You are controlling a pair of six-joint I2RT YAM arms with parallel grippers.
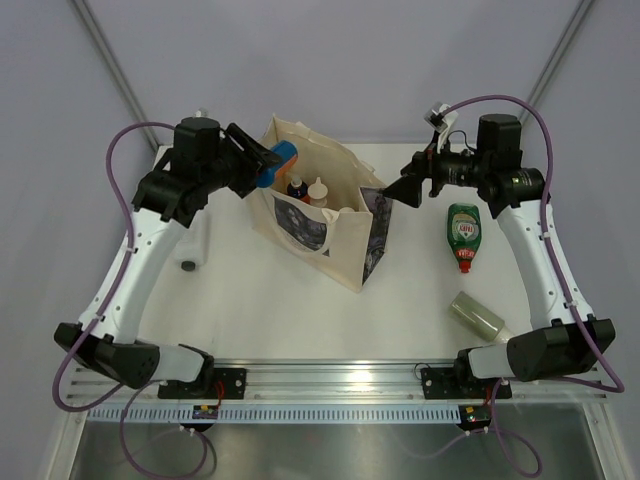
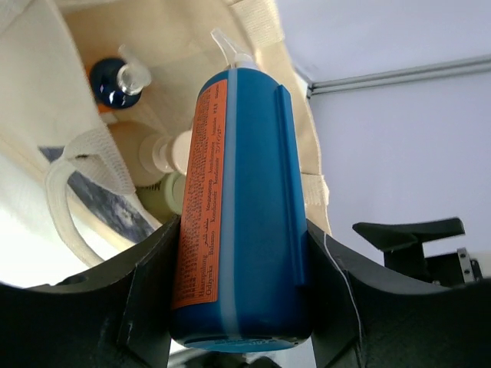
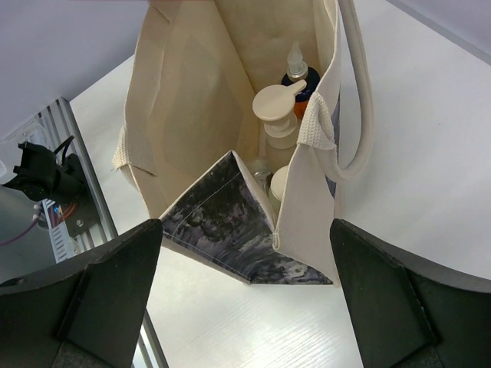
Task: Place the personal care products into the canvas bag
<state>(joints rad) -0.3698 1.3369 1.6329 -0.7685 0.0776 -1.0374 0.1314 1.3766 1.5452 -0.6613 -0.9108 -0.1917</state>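
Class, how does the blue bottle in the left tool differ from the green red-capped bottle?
Held by the left tool, the blue bottle hangs at the mouth of the canvas bag; the green bottle lies free on the table. The blue bottle has an orange label; the green bottle a red cap.

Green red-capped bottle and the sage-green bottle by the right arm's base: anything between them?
Nothing. In the top view only bare white table separates the green red-capped bottle from the sage-green bottle.
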